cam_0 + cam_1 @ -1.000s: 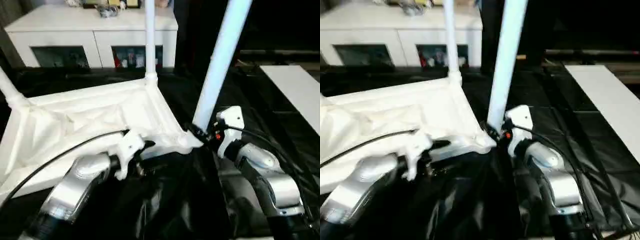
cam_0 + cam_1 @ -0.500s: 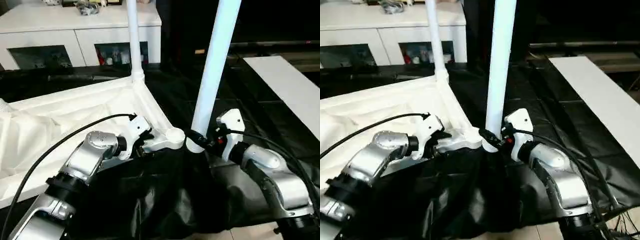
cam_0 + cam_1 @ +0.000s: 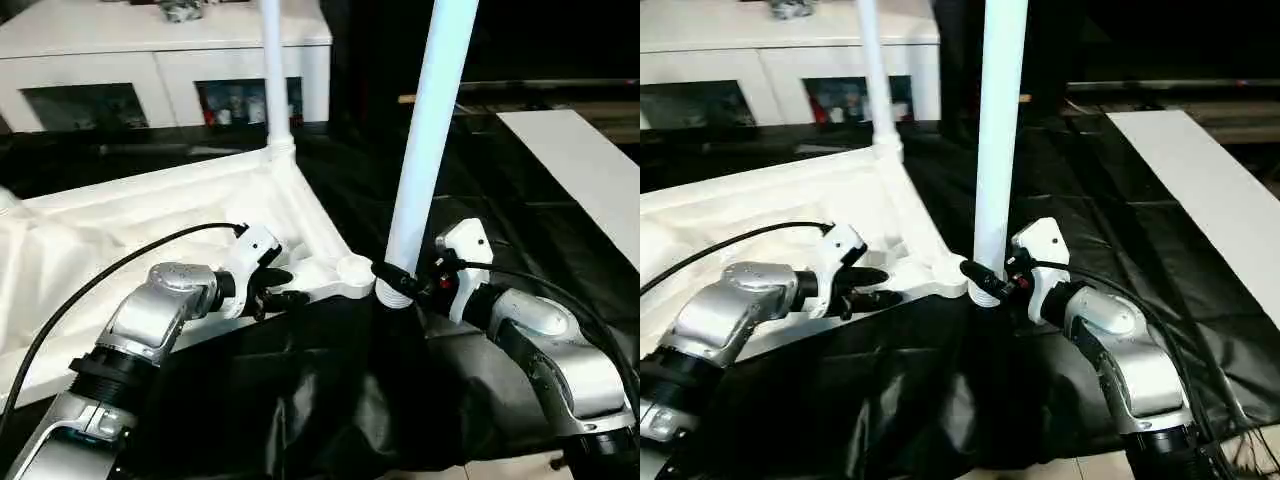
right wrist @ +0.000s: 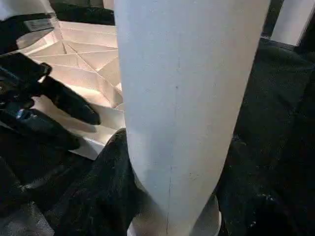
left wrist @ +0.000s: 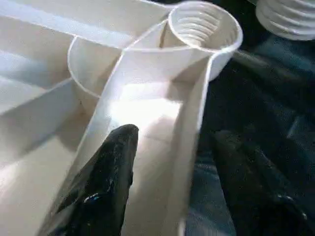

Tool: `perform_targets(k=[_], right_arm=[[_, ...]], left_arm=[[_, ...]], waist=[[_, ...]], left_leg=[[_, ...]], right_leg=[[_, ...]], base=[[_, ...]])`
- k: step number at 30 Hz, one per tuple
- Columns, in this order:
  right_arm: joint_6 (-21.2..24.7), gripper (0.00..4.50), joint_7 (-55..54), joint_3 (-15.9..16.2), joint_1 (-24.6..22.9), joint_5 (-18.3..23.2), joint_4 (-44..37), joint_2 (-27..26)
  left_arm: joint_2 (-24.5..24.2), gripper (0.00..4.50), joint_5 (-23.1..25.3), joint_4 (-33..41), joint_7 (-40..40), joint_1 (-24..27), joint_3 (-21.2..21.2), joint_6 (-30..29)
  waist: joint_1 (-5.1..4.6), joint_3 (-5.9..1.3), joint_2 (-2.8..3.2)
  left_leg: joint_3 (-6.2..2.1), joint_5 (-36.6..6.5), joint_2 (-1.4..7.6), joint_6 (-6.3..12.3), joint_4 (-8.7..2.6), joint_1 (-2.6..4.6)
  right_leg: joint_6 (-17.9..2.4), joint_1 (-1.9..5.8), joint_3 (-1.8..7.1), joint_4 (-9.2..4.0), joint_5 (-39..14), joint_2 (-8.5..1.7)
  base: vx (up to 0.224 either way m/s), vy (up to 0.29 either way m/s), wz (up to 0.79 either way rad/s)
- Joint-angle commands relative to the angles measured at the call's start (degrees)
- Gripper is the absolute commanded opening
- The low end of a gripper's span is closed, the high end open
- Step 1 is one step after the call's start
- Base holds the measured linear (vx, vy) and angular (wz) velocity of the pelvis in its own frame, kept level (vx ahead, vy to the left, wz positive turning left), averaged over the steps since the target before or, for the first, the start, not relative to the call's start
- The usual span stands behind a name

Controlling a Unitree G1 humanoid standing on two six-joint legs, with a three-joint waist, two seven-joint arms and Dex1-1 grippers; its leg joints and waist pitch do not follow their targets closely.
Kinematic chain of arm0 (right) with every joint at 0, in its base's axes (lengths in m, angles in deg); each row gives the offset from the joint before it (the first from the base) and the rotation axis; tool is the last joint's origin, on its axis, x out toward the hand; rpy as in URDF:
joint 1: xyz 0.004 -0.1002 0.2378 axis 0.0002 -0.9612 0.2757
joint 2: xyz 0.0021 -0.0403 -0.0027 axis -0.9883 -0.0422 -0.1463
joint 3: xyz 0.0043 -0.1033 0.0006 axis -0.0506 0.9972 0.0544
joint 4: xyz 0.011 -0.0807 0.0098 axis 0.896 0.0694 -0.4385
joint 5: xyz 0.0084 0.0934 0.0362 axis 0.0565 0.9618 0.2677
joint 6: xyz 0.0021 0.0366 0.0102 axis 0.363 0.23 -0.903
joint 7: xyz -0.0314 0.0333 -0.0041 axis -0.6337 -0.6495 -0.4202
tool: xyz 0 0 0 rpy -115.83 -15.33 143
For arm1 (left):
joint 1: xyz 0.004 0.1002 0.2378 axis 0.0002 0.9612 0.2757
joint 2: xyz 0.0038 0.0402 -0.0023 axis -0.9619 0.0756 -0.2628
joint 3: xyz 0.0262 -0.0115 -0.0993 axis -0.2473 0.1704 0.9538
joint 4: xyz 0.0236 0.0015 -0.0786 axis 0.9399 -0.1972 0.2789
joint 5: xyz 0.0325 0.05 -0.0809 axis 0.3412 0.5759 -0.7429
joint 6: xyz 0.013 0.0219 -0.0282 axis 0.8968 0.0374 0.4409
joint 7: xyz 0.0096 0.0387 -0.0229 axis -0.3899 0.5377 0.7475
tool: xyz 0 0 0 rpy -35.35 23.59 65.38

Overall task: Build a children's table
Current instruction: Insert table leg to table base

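The white tabletop (image 3: pixel 150 230) lies upside down on a black sheet, ribbed underside up. One leg (image 3: pixel 272 80) stands in its far corner socket. My right gripper (image 3: pixel 398 282) is shut on a second leg (image 3: pixel 430 150), held upright. That leg's threaded end (image 5: pixel 290 17) hangs just beside the empty near corner socket (image 5: pixel 202 24). My left gripper (image 5: pixel 177 135) straddles the tabletop's rim (image 5: pixel 192 123) close to that socket. One finger is inside the rim and the other is outside over the sheet, with a gap to the wall.
A white cabinet with glass doors (image 3: pixel 170 50) stands behind the table. A flat white board (image 3: pixel 580 170) lies on the right. The black sheet (image 3: pixel 330 400) drapes down in front, and pale floor shows at its near edge.
My left gripper's fingers have come closer together around the tabletop's rim and the arm has drawn back slightly. The right gripper still holds the leg beside the socket. The view itself has shifted.
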Motion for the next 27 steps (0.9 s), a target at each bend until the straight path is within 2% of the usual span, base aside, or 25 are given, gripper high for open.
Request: perform_targets(k=[1,2,3,10,14,17,19,21,23,24,27], right_arm=[[-0.4,1.87,0.6,0.2,0.7,0.3,-0.2,0.5],[-0.5,1.87,0.7,0.3,0.8,0.3,0.0,0.6],[-0.5,1.87,0.7,0.3,0.8,0.3,0.0,0.6],[-0.6,1.87,1.0,0.1,1.5,0.1,0.4,0.7],[-0.5,1.87,1.1,-0.2,1.7,0.2,0.6,0.7],[-0.2,1.87,1.0,-0.3,2.2,0.3,1.2,0.5],[0.8,1.87,1.5,-0.5,3.3,1.0,2.1,0.3],[1.6,1.87,2.0,-0.6,4.2,1.4,2.6,0.3],[2.5,1.87,2.4,-0.7,4.9,1.9,3.0,0.3],[4.3,1.86,3.1,-0.9,6.0,3.0,3.7,0.5],[7.6,1.86,4.9,-0.3,7.3,3.7,5.0,1.6]], left_arm=[[-0.8,2.40,0.5,1.6,-0.6,1.0,-0.3,-0.2],[-0.9,2.32,0.5,1.8,-0.5,1.2,-0.4,-0.2],[-0.9,2.06,0.5,1.9,-0.5,1.2,-0.5,-0.2],[-0.5,1.47,1.2,3.0,-0.7,1.0,-2.1,-0.1],[0.3,1.18,1.9,2.0,-0.7,0.1,-3.1,0.9],[-0.2,1.01,3.9,1.4,-1.8,-0.1,-5.6,2.7],[-1.3,0.83,6.3,1.4,-3.0,0.0,-8.6,4.1],[-1.7,0.58,6.8,1.4,-3.8,0.2,-9.7,4.3],[-1.8,0.53,6.9,1.5,-4.2,0.2,-10.0,4.1],[-1.8,0.31,6.8,1.8,-4.6,0.1,-10.3,3.6],[-2.0,0.16,7.1,2.2,-4.9,0.2,-10.6,3.5]], waist=[[0.10,-3.51,-0.29],[0.08,-3.53,-0.25],[0.12,-3.54,-0.29],[0.13,-3.63,-0.35],[0.15,-3.69,-0.13],[0.10,-3.71,-0.05],[0.06,-3.74,0.22],[0.01,-3.79,0.25],[-0.02,-3.86,0.19],[-0.06,-3.88,0.17],[0.07,-3.86,0.24]], left_leg=[[-1.57,-13.1,4.16,0.75,-4.42,1.22],[-1.55,-13.2,4.13,0.71,-4.38,1.29],[-1.58,-13.2,4.18,0.64,-4.41,1.29],[-1.51,-11.7,4.05,0.96,-4.32,1.07],[-1.51,-11.3,3.98,1.13,-4.21,1.09],[-1.57,-11.5,4.06,1.12,-4.27,1.08],[-1.63,-11.7,4.07,0.91,-4.29,1.11],[-1.62,-11.5,4.09,0.73,-4.31,1.20],[-1.53,-11.1,4.05,0.76,-4.20,1.19],[-1.53,-10.8,3.98,0.86,-4.15,1.19],[-1.47,-10.2,4.03,1.11,-4.08,1.18]], right_leg=[[-12.7,1.87,2.26,-4.76,-12.4,-4.60],[-12.6,1.79,2.27,-4.79,-12.5,-4.57],[-12.4,1.82,2.32,-4.83,-12.5,-4.68],[-12.5,1.94,2.31,-4.67,-10.2,-4.63],[-12.6,2.02,2.29,-4.68,-9.8,-4.61],[-12.5,2.01,2.28,-4.73,-9.5,-4.52],[-12.8,2.05,2.27,-4.65,-8.9,-4.58],[-13.1,2.08,2.26,-4.52,-7.7,-4.51],[-13.5,2.14,2.26,-4.39,-6.5,-4.54],[-13.8,2.25,2.24,-4.34,-6.0,-4.54],[-14.7,2.28,2.19,-4.28,-5.0,-4.50]], base=[[0.000,0.000,0.00],[0.000,0.000,0.00],[0.000,0.000,0.00],[0.000,0.000,0.00],[0.000,0.000,0.00],[0.000,0.000,0.00],[0.000,0.000,0.00],[0.000,0.000,0.00],[0.000,0.000,0.00],[0.000,0.000,0.00],[0.000,0.000,0.00]])
